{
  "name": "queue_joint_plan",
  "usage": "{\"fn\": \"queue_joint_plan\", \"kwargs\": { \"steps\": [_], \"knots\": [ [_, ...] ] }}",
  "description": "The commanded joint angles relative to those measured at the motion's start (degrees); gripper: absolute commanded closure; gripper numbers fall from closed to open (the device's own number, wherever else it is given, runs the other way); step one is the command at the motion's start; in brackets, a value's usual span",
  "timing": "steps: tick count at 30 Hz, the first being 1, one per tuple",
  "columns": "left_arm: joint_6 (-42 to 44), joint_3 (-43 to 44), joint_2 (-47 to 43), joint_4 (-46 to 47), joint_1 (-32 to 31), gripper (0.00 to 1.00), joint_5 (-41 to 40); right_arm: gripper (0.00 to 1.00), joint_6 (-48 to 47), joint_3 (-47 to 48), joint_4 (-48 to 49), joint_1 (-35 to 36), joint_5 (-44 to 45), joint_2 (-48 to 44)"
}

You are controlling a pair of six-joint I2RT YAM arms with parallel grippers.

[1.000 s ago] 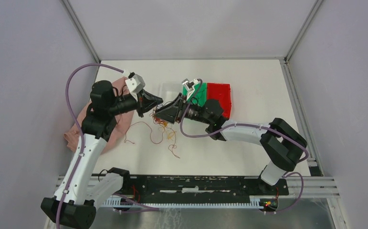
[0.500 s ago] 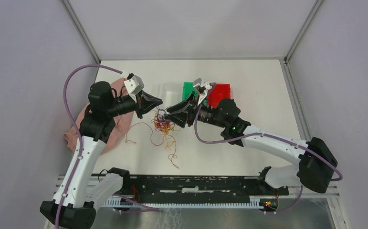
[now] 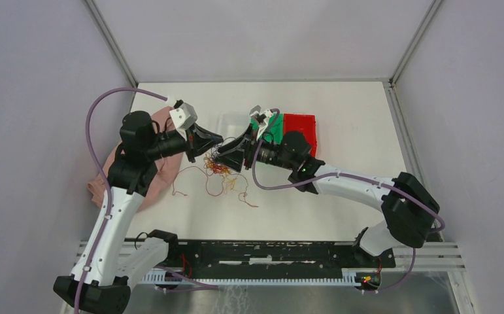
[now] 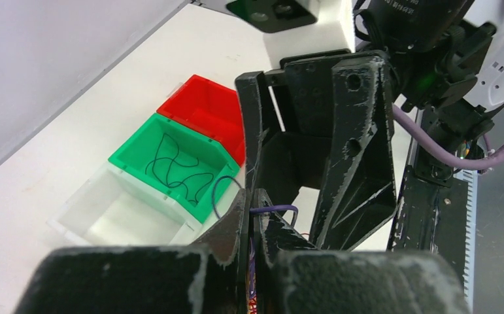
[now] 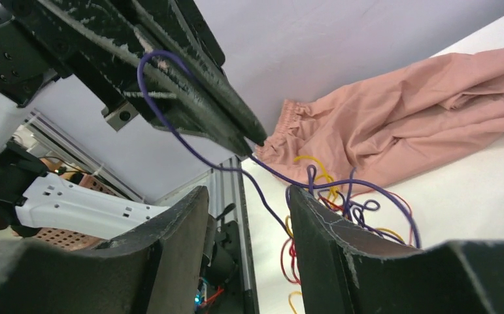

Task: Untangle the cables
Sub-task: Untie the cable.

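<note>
The cables (image 3: pixel 219 171) lie as a red, yellow and purple tangle on the white table between my two grippers. My left gripper (image 3: pixel 218 139) is shut on a purple cable (image 4: pixel 282 208), which loops out at its tips (image 4: pixel 254 195). That purple strand (image 5: pixel 262 196) runs down from the left gripper (image 5: pixel 252 136) and passes between the spread fingers of my right gripper (image 5: pixel 246 203), unclamped. The right gripper (image 3: pixel 228 154) is open and faces the left one closely, just above the tangle (image 5: pixel 340 203). Loose red ends (image 3: pixel 246 199) trail toward the near side.
A pink cloth (image 3: pixel 164 163) lies at the left under my left arm. Behind the right gripper stand a green bin (image 4: pixel 170 163) holding a dark cable, a red bin (image 4: pixel 203 108) and a clear bin (image 4: pixel 118 209).
My right gripper swung right and up, then came back left close to the left gripper, its jaws a little wider. The trailing strands shifted on the table. The left gripper stayed shut.
</note>
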Motion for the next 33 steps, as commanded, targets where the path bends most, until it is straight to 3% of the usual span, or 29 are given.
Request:
{"fn": "queue_joint_plan", "kwargs": {
  "steps": [1,14,26,33],
  "knots": [
    [0.87,2.47,-1.01,1.32,-0.33,0.97,1.09,0.45,5.69,5.05,9.94,-0.09,-3.58,3.14],
    [-2.11,4.98,-0.02,2.6,-0.71,0.97,1.16,0.48,7.01,9.0,12.16,2.03,-3.72,10.65],
    [-10.55,13.22,2.9,5.61,-0.98,0.97,7.19,0.57,8.48,1.49,18.15,2.53,2.75,19.97],
    [-10.64,20.73,5.39,5.79,-0.99,0.97,8.1,0.57,6.86,-1.86,18.52,3.19,6.27,21.32]
  ]
}}
